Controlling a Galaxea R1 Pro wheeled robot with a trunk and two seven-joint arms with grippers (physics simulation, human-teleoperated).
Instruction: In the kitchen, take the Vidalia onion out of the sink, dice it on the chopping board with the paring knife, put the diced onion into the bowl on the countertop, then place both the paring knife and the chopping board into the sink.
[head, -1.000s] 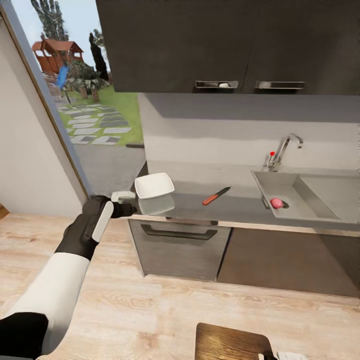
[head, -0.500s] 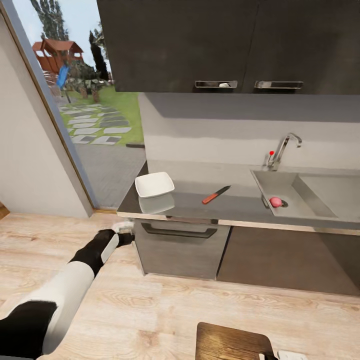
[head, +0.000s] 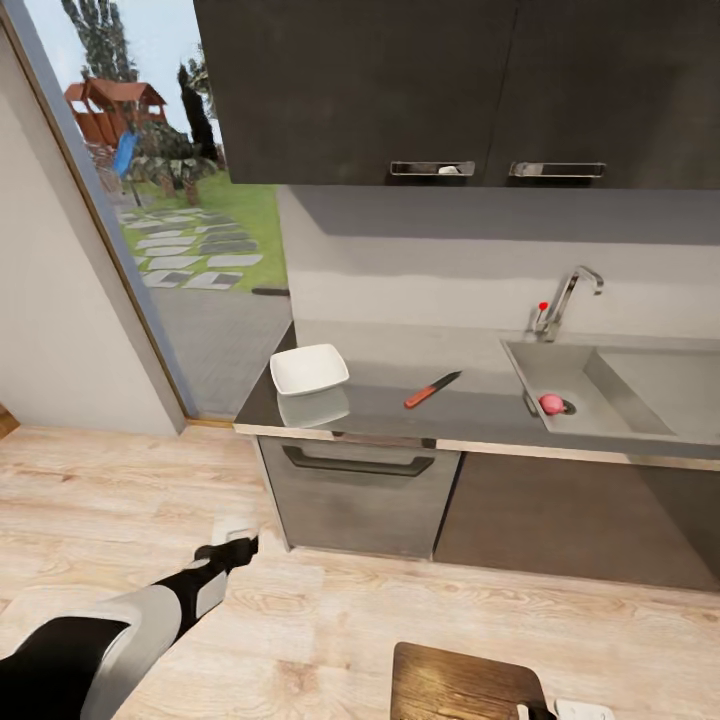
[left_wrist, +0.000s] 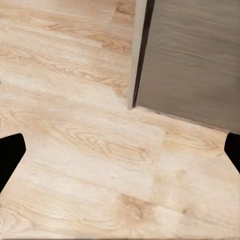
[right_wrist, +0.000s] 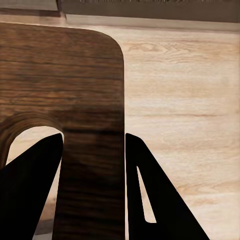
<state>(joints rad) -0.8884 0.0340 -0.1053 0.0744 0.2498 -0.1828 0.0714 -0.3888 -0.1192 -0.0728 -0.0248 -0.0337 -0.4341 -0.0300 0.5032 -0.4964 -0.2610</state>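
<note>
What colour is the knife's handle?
Red, with a dark blade; the knife shows best in the head view.

chopping board (head: 462, 684) — cut off below

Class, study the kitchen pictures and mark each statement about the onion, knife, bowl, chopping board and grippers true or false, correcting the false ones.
1. The Vidalia onion lies in the sink. True.
2. The paring knife lies in the sink. False: it lies on the countertop, between bowl and sink.
3. The bowl holds diced onion. False: it is empty, and the onion is whole.
4. The right gripper clamps the chopping board. True: its fingers close on the strip beside the handle slot.
5. The left gripper hangs over the countertop. False: it hangs low over the wooden floor, open and empty.
</note>
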